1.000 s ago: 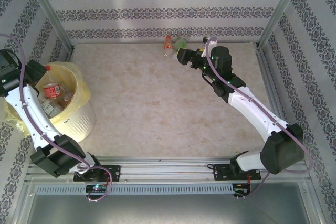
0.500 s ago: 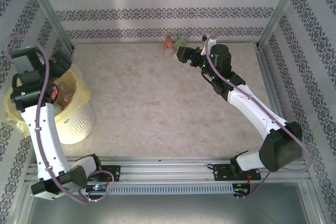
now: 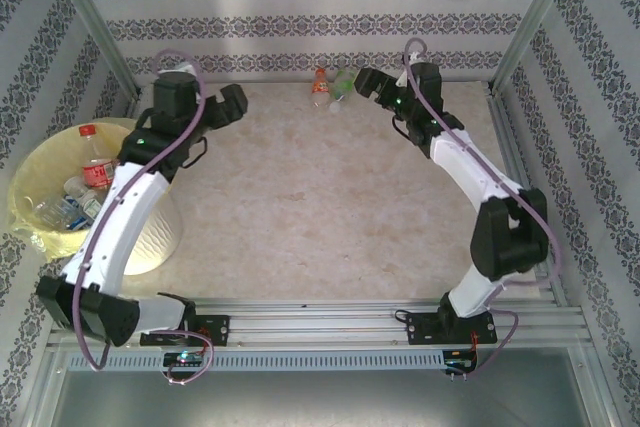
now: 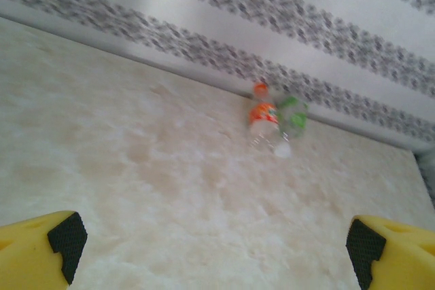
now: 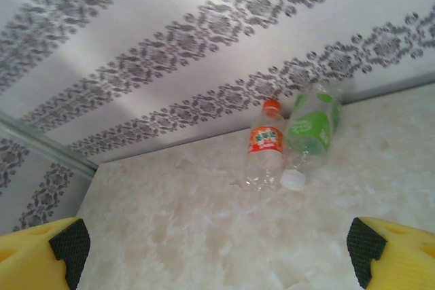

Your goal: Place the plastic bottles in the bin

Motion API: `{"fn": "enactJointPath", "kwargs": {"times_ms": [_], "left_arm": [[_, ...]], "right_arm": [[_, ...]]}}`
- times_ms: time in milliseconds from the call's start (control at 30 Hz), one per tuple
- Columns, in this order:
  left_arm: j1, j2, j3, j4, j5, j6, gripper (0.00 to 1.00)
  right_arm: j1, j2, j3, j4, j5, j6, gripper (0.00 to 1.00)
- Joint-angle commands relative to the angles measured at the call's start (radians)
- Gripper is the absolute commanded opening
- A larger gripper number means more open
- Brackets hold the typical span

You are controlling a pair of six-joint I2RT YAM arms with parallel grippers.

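Two plastic bottles lie side by side against the back wall. One is clear with an orange label and cap; the other has a green label and a white cap. My left gripper hangs open and holds nothing, over the table left of them. My right gripper is open and holds nothing too, close on their right. The bin, lined with a pale yellow bag, stands at the left and holds several bottles.
Patterned walls close the table on three sides, with metal posts at the back corners. The beige tabletop stretches between the two arms. The arms' bases sit on a rail at the near edge.
My left arm has swung from above the bin out to the back of the table, uncovering the bin. My right gripper has shifted slightly back toward the wall.
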Motion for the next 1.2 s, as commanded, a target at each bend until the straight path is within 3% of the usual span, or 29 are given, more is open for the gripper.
{"fn": "enactJointPath", "kwargs": {"times_ms": [0, 133, 367, 533, 667, 967, 1167], "left_arm": [[-0.027, 0.025, -0.048, 0.175, 0.103, -0.038, 1.00], [-0.031, 0.030, -0.114, 0.254, 0.177, -0.059, 1.00], [-0.032, 0.012, -0.186, 0.295, 0.183, -0.041, 1.00], [-0.031, 0.015, -0.189, 0.254, 0.136, -0.018, 1.00], [-0.032, 0.026, -0.177, 0.228, 0.105, -0.004, 1.00], [-0.030, 0.046, -0.169, 0.195, 0.063, 0.018, 1.00], [-0.030, 0.055, -0.173, 0.185, 0.062, 0.021, 1.00]], "right_arm": [[-0.024, 0.114, 0.118, -0.061, -0.081, 0.103, 0.98], [-0.033, 0.278, 0.298, -0.161, -0.081, 0.160, 0.98], [-0.036, 0.578, 0.648, -0.297, -0.040, 0.268, 0.98], [-0.004, 0.817, 1.037, -0.531, 0.036, 0.190, 0.98], [0.028, 0.950, 1.238, -0.632, 0.070, 0.140, 0.96], [0.089, 1.010, 1.233, -0.721, 0.118, 0.135, 0.87], [0.103, 1.027, 1.218, -0.737, 0.238, 0.193, 0.81]]}}
